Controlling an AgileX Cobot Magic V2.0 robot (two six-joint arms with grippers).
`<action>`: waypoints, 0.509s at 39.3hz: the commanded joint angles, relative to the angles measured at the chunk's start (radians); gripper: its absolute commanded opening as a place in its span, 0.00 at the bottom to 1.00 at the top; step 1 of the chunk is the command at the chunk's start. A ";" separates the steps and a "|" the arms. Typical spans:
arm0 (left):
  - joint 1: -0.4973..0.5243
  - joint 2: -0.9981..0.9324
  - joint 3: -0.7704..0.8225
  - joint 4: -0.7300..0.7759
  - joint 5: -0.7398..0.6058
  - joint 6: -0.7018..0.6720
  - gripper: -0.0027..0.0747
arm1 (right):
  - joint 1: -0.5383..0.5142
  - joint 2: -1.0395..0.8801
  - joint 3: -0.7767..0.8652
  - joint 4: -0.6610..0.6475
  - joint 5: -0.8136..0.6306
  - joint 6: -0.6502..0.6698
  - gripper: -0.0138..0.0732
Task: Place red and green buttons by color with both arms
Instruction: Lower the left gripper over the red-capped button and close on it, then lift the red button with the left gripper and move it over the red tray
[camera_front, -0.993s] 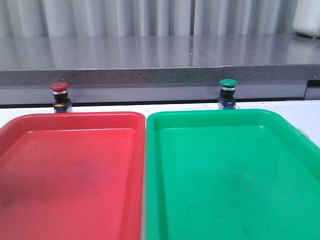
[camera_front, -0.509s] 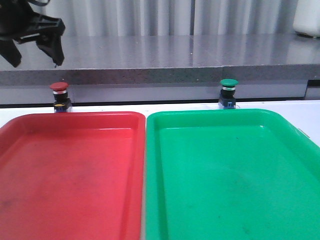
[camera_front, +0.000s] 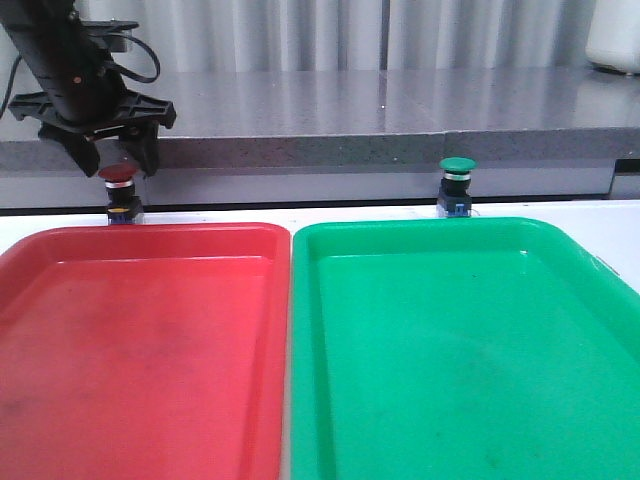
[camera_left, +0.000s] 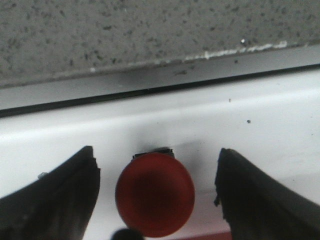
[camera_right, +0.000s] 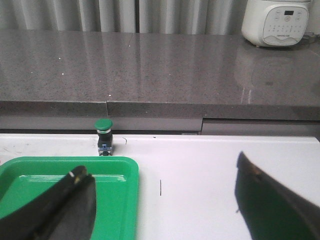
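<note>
The red button (camera_front: 119, 190) stands upright on the white table behind the red tray (camera_front: 140, 340). My left gripper (camera_front: 108, 158) hangs open right over it, a finger on each side of the dark red cap (camera_left: 155, 194), not touching. The green button (camera_front: 457, 186) stands upright behind the green tray (camera_front: 460, 350). It also shows in the right wrist view (camera_right: 103, 136), far ahead of my open, empty right gripper (camera_right: 165, 200), which is out of the front view.
A grey stone counter edge (camera_front: 330, 150) runs close behind both buttons. A white appliance (camera_right: 277, 22) sits on the counter at the far right. Bare white table (camera_right: 210, 175) lies to the right of the green tray.
My left arm came into view from the upper left and moved down and right until its open fingers straddle the red button. The buttons and trays have not moved.
</note>
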 joint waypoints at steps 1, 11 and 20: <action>-0.007 -0.048 -0.036 0.002 -0.036 0.000 0.58 | -0.004 0.019 -0.033 -0.003 -0.078 -0.001 0.84; -0.007 -0.043 -0.036 0.002 -0.042 0.000 0.33 | -0.004 0.019 -0.033 -0.003 -0.078 -0.001 0.84; -0.007 -0.093 -0.036 0.003 -0.048 0.000 0.20 | -0.004 0.019 -0.033 -0.003 -0.078 -0.001 0.84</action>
